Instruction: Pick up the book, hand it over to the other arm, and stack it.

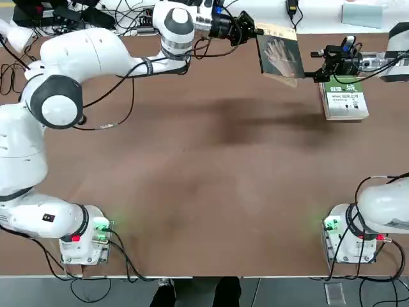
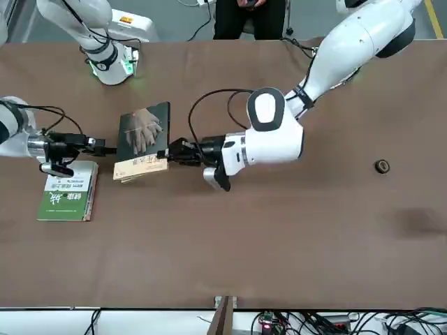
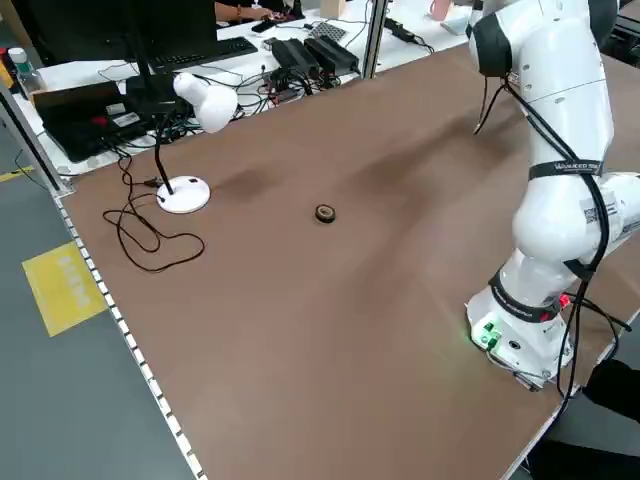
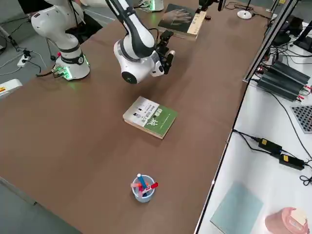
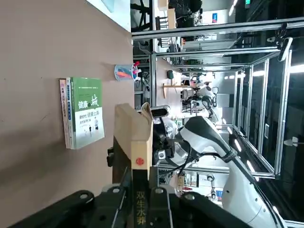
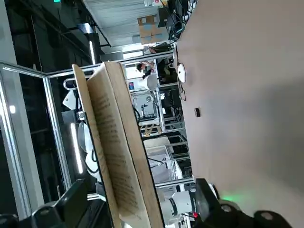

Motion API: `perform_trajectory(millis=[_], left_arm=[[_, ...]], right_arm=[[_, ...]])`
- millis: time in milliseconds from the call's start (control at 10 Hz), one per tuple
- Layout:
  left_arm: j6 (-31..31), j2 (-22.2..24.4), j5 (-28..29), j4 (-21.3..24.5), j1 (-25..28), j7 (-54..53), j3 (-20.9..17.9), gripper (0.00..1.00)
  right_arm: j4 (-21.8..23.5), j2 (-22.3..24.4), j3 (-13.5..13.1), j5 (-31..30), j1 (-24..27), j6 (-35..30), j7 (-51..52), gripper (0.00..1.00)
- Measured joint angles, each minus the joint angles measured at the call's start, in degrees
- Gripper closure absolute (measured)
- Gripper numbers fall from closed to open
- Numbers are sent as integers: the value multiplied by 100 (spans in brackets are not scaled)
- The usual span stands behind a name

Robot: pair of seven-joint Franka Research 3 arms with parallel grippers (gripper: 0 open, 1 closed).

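Jaws clamp dark, hand-printed book (image 1: 279, 56).

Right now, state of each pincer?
Left pincer: shut on the book, held above the table.
Right pincer: open, fingers either side of the book's far edge, not clamped.

Dark grey-brown book (image 1: 279, 56), green-and-white book (image 1: 346, 97)

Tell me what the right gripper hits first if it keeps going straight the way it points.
Most likely the book: the open right gripper points level at its free edge, which the shut left gripper holds up from the opposite side. Height match is unclear.
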State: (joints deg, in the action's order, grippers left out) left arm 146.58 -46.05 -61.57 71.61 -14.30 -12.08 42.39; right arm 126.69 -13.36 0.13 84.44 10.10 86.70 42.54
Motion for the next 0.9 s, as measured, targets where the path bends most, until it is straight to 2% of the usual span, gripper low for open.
perform_trajectory(millis=[500,900], left_arm=[[0,-5,-2,-1,-12,0,0,99],[0,-10,-2,-2,-22,0,-1,99]], right_arm=[[0,-3,16,395,-36,-38,-118,0],[-1,-6,28,684,-297,-2,-134,0]])
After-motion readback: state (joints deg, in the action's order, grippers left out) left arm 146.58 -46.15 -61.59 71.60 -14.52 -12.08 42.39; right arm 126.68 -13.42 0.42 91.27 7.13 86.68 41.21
